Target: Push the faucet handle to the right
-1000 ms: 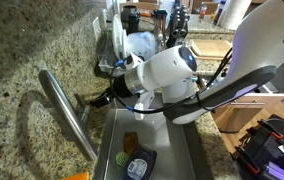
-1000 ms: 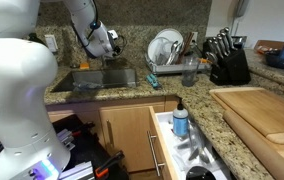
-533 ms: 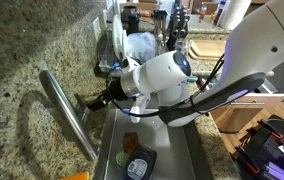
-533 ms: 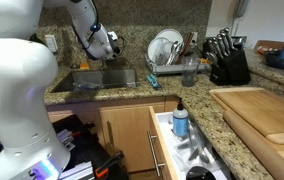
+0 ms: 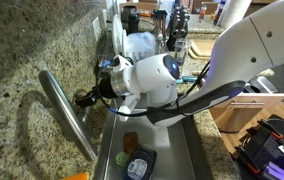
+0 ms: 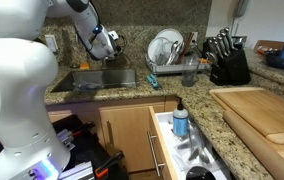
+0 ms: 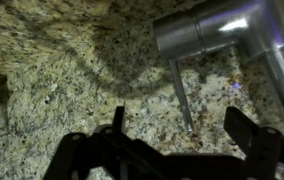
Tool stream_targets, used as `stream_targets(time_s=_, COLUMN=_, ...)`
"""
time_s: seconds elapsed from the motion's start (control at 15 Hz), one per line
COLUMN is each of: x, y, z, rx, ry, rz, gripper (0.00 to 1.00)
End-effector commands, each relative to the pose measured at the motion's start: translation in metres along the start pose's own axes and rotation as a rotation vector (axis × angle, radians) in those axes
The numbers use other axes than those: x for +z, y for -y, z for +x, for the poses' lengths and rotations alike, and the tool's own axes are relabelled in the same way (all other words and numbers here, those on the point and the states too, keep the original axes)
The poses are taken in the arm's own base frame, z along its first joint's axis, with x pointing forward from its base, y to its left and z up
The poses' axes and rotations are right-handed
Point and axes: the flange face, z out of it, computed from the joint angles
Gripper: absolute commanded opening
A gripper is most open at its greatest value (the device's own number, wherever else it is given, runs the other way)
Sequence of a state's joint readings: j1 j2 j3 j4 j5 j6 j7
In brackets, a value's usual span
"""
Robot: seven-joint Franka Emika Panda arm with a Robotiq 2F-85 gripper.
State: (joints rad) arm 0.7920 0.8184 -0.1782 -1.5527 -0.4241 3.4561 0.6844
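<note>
Reaching over the sink [image 6: 122, 76] toward the back edge of the granite surface [image 6: 197, 100], the gripper [image 5: 82, 98] hangs just beside the base of the long silver spout [image 5: 67, 115]. In the wrist view the fingers [image 7: 244, 128] stand well apart and hold nothing. The faucet handle [image 7: 181, 95], a slim steel lever, sticks out from the faucet body [image 7: 207, 30] and points into the gap between them; I cannot tell whether either finger touches it. In an exterior view a dish rack [image 6: 167, 55] with plates stands along the same back edge, with a knife block [image 6: 227, 62] beyond it.
</note>
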Motion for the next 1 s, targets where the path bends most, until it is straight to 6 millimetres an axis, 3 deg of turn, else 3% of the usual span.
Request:
stream_targets(time_s=0.0, x=0.0, y=0.0, z=0.0, rx=0.0, ry=0.0, rz=0.0, gripper=1.0)
stream_targets(time_s=0.33, x=0.016, y=-0.013, z=-0.003, rx=0.009, ry=-0.015, rz=-0.025, gripper=1.0)
stream_targets(time_s=0.67, x=0.039, y=-0.005, z=0.025, rx=0.014, ry=-0.126, rz=-0.003, gripper=1.0)
stream_targets(time_s=0.73, x=0.041, y=-0.007, z=0.028, rx=0.013, ry=-0.143, rz=-0.012, gripper=1.0)
stream_targets(time_s=0.8, x=0.03, y=-0.005, z=0.022, rx=0.036, ry=-0.1, rz=-0.006, gripper=1.0)
stream_targets(time_s=0.93, x=0.033, y=-0.004, z=0.022, rx=0.037, ry=-0.107, rz=-0.005, gripper=1.0)
